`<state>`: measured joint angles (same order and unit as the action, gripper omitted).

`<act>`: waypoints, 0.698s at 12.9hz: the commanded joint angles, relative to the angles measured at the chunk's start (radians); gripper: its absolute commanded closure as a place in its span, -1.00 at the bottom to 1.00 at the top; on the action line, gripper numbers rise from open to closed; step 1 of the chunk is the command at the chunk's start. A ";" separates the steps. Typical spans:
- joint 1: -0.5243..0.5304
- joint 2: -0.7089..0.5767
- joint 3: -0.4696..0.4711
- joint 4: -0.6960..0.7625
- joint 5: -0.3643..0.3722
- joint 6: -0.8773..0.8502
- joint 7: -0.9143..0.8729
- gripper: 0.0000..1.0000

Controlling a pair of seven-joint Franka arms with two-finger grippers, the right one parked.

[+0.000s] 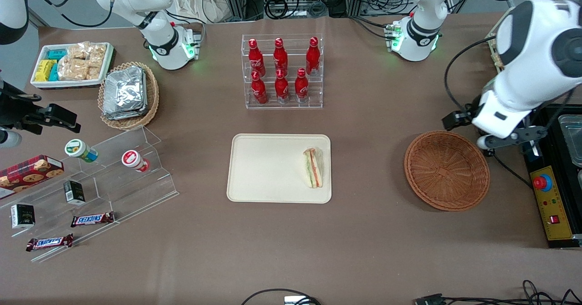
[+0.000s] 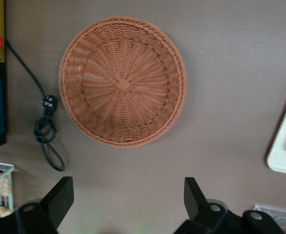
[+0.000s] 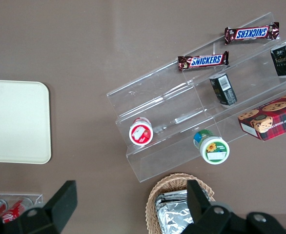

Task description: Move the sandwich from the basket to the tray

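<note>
- I see the sandwich (image 1: 313, 167) lying on the tray (image 1: 263, 168), at its edge nearest the empty basket (image 1: 447, 170).
- My end effector (image 2: 126, 200) hovers above the surface beside the basket, fingers spread wide, holding nothing.
- Risk: a careless retreat could snag the cable (image 2: 46, 131).

Sandwich (image 1: 313, 167) lies flat on the cream tray (image 1: 263, 168), tucked at the edge nearest the basket (image 1: 447, 170). The reddish-brown wicker basket sits upright on the desk, well apart. The hand (image 2: 128, 202) hangs above it, fingers spread.
</note>
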<state>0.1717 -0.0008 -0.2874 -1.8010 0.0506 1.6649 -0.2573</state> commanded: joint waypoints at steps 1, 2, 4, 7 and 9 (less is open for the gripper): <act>-0.078 -0.059 0.138 -0.011 -0.021 -0.059 0.187 -1.00; -0.077 -0.058 0.145 0.003 -0.020 -0.077 0.241 -1.00; -0.074 -0.016 0.142 0.073 -0.018 -0.109 0.241 -1.00; -0.066 0.050 0.145 0.208 -0.034 -0.186 0.253 -1.00; -0.037 0.071 0.145 0.235 -0.080 -0.214 0.251 -1.00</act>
